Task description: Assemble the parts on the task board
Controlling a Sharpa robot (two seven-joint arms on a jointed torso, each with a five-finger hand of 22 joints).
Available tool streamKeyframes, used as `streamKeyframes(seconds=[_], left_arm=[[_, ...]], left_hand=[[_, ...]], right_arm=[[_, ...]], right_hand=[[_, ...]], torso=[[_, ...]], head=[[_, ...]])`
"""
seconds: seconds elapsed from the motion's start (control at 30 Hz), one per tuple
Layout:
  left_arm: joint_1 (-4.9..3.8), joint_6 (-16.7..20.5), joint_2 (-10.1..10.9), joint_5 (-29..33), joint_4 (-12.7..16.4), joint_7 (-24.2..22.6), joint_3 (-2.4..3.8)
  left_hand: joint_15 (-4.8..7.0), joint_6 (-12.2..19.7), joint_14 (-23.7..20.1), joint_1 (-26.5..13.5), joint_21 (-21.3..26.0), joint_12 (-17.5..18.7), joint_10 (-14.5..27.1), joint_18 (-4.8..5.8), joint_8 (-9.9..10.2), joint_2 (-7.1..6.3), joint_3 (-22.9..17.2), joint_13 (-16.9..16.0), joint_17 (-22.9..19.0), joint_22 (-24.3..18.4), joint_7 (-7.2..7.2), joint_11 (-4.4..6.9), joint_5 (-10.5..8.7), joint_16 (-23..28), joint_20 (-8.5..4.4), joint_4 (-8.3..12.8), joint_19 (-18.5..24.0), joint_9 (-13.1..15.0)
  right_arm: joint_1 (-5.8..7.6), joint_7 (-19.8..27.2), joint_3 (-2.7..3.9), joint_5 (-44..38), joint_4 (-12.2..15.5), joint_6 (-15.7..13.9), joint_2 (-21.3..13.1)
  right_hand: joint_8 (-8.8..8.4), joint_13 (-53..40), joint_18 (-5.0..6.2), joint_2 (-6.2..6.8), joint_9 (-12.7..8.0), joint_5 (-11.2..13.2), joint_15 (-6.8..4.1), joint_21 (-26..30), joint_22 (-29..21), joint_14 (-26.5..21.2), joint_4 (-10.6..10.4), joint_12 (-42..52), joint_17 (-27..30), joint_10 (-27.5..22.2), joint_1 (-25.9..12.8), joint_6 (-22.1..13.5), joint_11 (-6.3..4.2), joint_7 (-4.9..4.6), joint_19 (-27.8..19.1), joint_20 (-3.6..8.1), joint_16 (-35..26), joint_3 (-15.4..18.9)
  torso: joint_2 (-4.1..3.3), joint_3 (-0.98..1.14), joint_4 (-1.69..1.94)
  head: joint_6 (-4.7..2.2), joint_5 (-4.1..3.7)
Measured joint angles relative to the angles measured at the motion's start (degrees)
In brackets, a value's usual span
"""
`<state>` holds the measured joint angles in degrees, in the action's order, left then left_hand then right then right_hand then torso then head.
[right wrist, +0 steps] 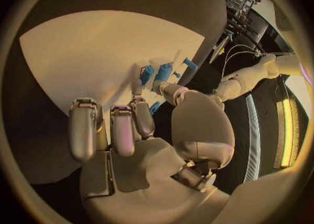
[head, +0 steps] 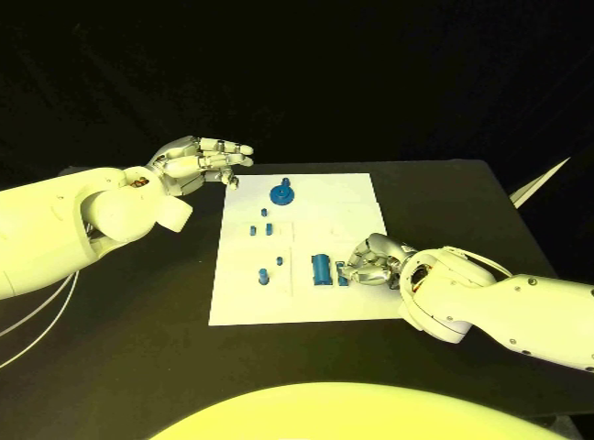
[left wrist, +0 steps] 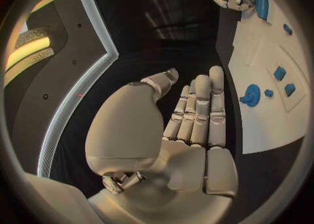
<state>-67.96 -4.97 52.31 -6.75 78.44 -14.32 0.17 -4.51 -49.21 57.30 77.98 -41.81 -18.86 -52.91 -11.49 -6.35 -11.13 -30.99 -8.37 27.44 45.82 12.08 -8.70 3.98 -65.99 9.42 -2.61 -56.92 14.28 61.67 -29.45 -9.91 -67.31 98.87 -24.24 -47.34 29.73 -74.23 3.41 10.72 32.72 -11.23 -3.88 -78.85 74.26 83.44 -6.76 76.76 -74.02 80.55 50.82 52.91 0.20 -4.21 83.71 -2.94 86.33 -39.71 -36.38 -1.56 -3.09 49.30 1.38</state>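
Note:
The white task board (head: 251, 302) lies in the middle of the table. A round blue part (head: 282, 193) stands near its far edge, also in the left wrist view (left wrist: 251, 94). Small blue parts (head: 260, 229) lie mid-board. A larger blue block (head: 323, 269) sits just right of the board's middle, with a small blue piece (head: 344, 273) beside it. My right hand (head: 374, 259) hovers at the board's right edge, its thumb and a fingertip (right wrist: 137, 85) reaching the blue pieces (right wrist: 162, 72); whether it pinches one is unclear. My left hand (head: 204, 163) hovers off the board's far left corner, fingers (left wrist: 199, 109) straight, holding nothing.
Black table (head: 126, 348) surrounds the board, with bare room on both sides and in front. The table's far right corner (head: 482, 165) is near a pale slanted bar (head: 542, 181).

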Motion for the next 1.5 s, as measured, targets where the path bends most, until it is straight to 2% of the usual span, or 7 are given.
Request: streamKeyframes(seconds=[0.03, 0.07, 0.1, 0.37, 0.87, 1.1, 1.5], left_arm=[[0.0, 0.0, 0.0, 0.0, 0.0, 0.0, 0.0], [0.0, 0.0, 0.0, 0.0, 0.0, 0.0, 0.0], [0.0, 0.0, 0.0, 0.0, 0.0, 0.0, 0.0], [0.0, 0.0, 0.0, 0.0, 0.0, 0.0, 0.0], [0.0, 0.0, 0.1, -0.1, -0.1, 0.0, -0.01], [0.0, 0.0, 0.1, -0.2, -0.1, 0.1, -0.01], [0.0, 0.0, 0.1, -0.2, -0.1, 0.1, -0.01]], left_hand=[[0.0, 0.0, 0.0, 0.0, 0.0, 0.0, 0.0, 0.0, 0.0, 0.0, 0.0, 0.0, 0.0, 0.0, 0.0, 0.0, 0.0, 0.0, 0.0, 0.0, 0.0, 0.0], [0.0, 0.0, 0.0, 0.0, 0.0, 0.0, 0.0, 0.0, 0.0, 0.0, 0.0, 0.0, 0.0, 0.0, 0.0, 0.0, 0.0, 0.0, 0.0, 0.0, 0.0, 0.0], [0.0, 0.0, 0.0, 0.0, 0.0, 0.0, 0.0, 0.0, 0.0, 0.0, 0.0, 0.0, 0.0, 0.0, 0.0, 0.0, 0.0, 0.0, 0.0, 0.0, 0.0, 0.0], [0.0, 0.0, 0.0, 0.0, 0.0, 0.0, 0.0, 0.0, 0.0, 0.0, 0.0, 0.0, 0.0, 0.0, 0.0, 0.0, 0.0, 0.0, 0.0, 0.0, 0.0, 0.0], [0.0, 0.0, 0.0, 0.0, 0.0, 0.0, 0.0, 0.0, 0.0, 0.0, 0.0, 0.0, -0.1, 0.0, 0.0, 0.0, 0.0, 0.0, 0.0, 0.0, 0.0, 0.0], [0.0, 0.0, 0.0, 0.0, 0.0, 0.0, 0.0, 0.0, 0.0, 0.0, 0.0, 0.0, -0.1, 0.0, 0.0, 0.0, 0.0, 0.0, 0.0, 0.0, 0.0, 0.0], [0.0, 0.0, 0.0, 0.0, 0.0, 0.0, 0.0, 0.0, 0.0, 0.0, 0.0, 0.0, -0.1, 0.0, 0.0, 0.0, 0.0, 0.0, 0.0, 0.0, 0.0, -0.1]], right_arm=[[0.0, 0.1, 0.0, 0.0, 0.0, 0.0, 0.0], [0.0, 0.1, 0.0, 0.0, 0.0, 0.0, 0.0], [0.0, 0.1, 0.0, 0.0, 0.0, 0.0, 0.0], [0.0, 0.8, -0.01, 0.1, 0.2, 0.1, -0.3], [-0.03, 3.1, -0.01, 1.1, 2.4, 1.7, -3.4], [-0.04, 3.3, -0.01, 1.2, 2.4, 2.5, -3.6], [-0.06, 3.1, -0.02, 1.2, 1.5, 3.7, -3.2]], right_hand=[[0.0, 0.0, 0.0, 0.01, 0.0, 0.3, 0.0, 0.0, 0.0, 0.0, 0.0, 0.0, 0.0, 0.0, 0.0, 0.0, 0.0, 0.03, 0.0, 0.0, 0.0, 0.0], [0.0, 0.0, 0.0, 0.74, 0.1, 0.3, 0.0, 0.0, 0.0, 0.0, 0.0, 0.0, 0.0, 0.0, -0.7, 0.1, 0.0, 0.04, 0.0, 0.0, 0.0, 0.0], [0.0, 0.0, 0.0, 0.89, 0.0, 0.6, 0.0, 0.0, 0.0, 0.0, 0.0, 0.0, 0.0, 0.0, -0.9, 0.1, 0.0, 0.05, 0.0, 0.0, 0.0, 0.0], [0.0, 0.0, 0.0, 0.89, 0.0, 1.8, 0.0, 0.0, 0.0, 0.0, -0.2, 0.0, 0.0, 0.0, -0.9, 0.4, 0.0, -0.03, 0.0, 0.0, 0.0, 0.2], [-0.01, 0.0, 0.0, 0.91, 0.0, 1.8, 0.0, 0.0, 0.0, 0.0, 0.4, 0.0, 0.0, 0.0, -0.9, 0.4, 0.01, -0.02, 0.0, 0.0, 0.0, 0.8], [0.0, 0.0, 0.0, 0.91, 0.0, 1.8, 0.01, 0.0, 0.0, 0.0, 0.4, 0.0, 0.0, 0.1, -0.9, 0.4, 0.1, -0.02, 0.0, 0.0, 0.0, 0.8], [-0.01, 0.0, 0.0, 0.91, 0.0, 1.8, 0.01, 0.0, 0.0, 0.0, 0.8, 0.0, 0.0, 0.1, -0.9, 0.4, 0.1, -0.02, 0.0, 0.0, 0.0, 1.2]], torso=[[0.0, 0.0, 0.0], [0.0, -0.01, 0.0], [0.0, -0.01, 0.0], [0.0, -0.02, 0.0], [0.04, 0.02, -0.07], [0.04, 0.04, -0.07], [-0.02, 0.02, 0.02]], head=[[0.0, 0.0], [0.0, 0.0], [0.0, 0.0], [-0.01, -0.05], [-0.05, 0.13], [-0.1, 0.14], [0.27, 0.14]])
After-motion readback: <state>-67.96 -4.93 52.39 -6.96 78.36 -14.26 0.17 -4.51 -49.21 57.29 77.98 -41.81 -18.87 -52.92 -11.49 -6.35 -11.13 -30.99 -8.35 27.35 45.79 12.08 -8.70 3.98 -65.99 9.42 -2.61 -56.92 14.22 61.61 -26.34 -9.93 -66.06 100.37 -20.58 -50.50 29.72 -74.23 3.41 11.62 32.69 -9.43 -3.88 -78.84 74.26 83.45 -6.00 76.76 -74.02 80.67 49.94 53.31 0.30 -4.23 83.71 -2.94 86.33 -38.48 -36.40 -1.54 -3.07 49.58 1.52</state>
